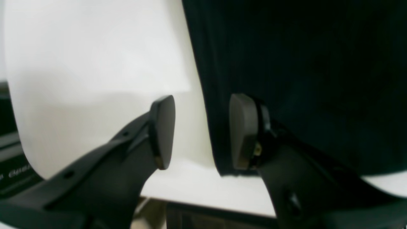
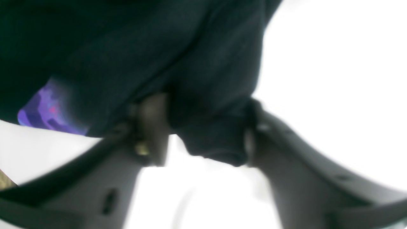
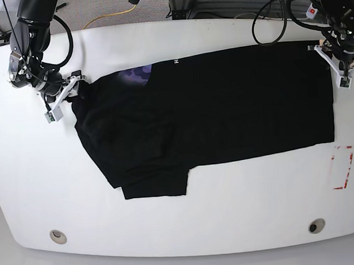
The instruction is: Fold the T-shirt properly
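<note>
The black T-shirt (image 3: 211, 113) lies spread across the white table (image 3: 182, 227), one sleeve toward the front. A strip of its purple print (image 3: 135, 75) peeks out at the back left. My right gripper (image 3: 65, 97) is at the shirt's left edge. In its wrist view the fingers stand apart around a bunched fold of the T-shirt (image 2: 127, 47), with the purple print (image 2: 47, 111) to the left; the picture is blurred. My left gripper (image 3: 342, 70) is at the shirt's far right edge. Its pads (image 1: 162, 127) stand apart and open, and the edge of the T-shirt (image 1: 302, 79) runs between them.
A red-outlined rectangle (image 3: 343, 168) is marked on the table at the right, beside the shirt. Two round holes (image 3: 58, 236) (image 3: 316, 225) sit near the front edge. Cables (image 3: 265, 9) hang behind the table's back edge.
</note>
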`<state>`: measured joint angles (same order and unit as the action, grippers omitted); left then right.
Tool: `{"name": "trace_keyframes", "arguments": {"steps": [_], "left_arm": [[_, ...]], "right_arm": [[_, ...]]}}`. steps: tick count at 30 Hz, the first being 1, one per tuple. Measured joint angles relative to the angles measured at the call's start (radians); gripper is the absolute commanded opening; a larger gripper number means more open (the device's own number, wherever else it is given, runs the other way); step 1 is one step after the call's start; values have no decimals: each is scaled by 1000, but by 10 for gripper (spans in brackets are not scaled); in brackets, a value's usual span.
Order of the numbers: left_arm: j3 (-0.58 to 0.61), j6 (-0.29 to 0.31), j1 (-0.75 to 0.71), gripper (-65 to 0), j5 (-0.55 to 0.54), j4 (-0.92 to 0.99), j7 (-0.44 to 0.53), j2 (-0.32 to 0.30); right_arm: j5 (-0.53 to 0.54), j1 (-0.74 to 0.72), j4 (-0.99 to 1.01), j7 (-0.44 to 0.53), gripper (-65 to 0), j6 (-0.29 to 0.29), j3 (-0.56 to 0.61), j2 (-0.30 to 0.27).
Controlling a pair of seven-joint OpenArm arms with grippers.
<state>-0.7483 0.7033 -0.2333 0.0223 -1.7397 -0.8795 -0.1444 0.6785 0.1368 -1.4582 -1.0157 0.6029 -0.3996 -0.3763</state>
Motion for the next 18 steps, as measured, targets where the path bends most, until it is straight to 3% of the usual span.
{"name": "trace_keyframes", "arguments": {"steps": [8, 13, 18], "left_arm": [[0, 0, -7, -383, 4, 66, 6, 2], [1, -3, -25, -399, -16, 104, 38, -4], [3, -3, -27, -567, -19, 108, 35, -9]], "right_arm": [[-10, 0, 0, -2, -536, 0, -2, 16], [-10, 1, 0, -3, -650, 0, -2, 13], [-5, 34, -31, 1, -650, 0, -6, 13]]}}
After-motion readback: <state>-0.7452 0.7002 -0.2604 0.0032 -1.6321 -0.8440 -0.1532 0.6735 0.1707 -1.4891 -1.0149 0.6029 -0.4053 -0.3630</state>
